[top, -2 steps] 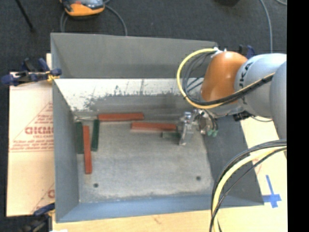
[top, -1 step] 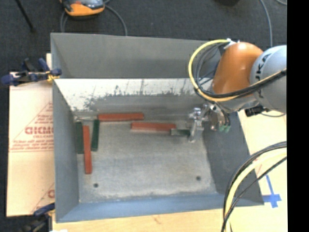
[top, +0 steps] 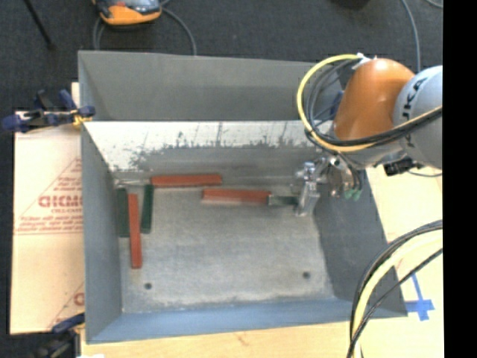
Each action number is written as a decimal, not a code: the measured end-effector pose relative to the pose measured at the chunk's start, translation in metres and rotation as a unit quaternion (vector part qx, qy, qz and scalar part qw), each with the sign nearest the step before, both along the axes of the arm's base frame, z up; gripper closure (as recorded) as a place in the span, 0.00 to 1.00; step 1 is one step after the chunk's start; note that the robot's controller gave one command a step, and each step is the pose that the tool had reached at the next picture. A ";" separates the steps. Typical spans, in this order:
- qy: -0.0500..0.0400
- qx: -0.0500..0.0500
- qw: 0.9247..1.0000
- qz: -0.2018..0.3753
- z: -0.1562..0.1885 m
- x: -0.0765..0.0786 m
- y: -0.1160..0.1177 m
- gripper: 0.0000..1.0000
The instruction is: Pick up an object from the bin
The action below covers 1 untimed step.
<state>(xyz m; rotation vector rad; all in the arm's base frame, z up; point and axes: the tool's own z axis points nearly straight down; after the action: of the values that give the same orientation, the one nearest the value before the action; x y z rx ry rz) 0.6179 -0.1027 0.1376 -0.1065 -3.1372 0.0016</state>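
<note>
Green stick (top: 235, 196): lies near the back wall of the bin (top: 223, 274), its right end just beside my jaws. Jaws: spread or pressed together, I cannot tell. Step, by my judgement: lining up, nothing gripped. Next: centre over the stick and close across its narrow width.

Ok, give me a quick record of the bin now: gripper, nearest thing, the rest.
gripper: gripper at the right side of the bin, toward the back
nearest thing: green stick, between the gripper and the right end of a red-brown stick
back wall: second red-brown stick lying along it
left side: dark green stick, red stick, green stick, side by side
</note>
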 end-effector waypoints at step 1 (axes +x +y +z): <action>-0.007 -0.002 0.996 0.093 0.022 -0.010 0.009 1.00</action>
<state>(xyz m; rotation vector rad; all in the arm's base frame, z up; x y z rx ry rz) 0.6083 -0.0941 0.1600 0.1880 -3.1471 0.0063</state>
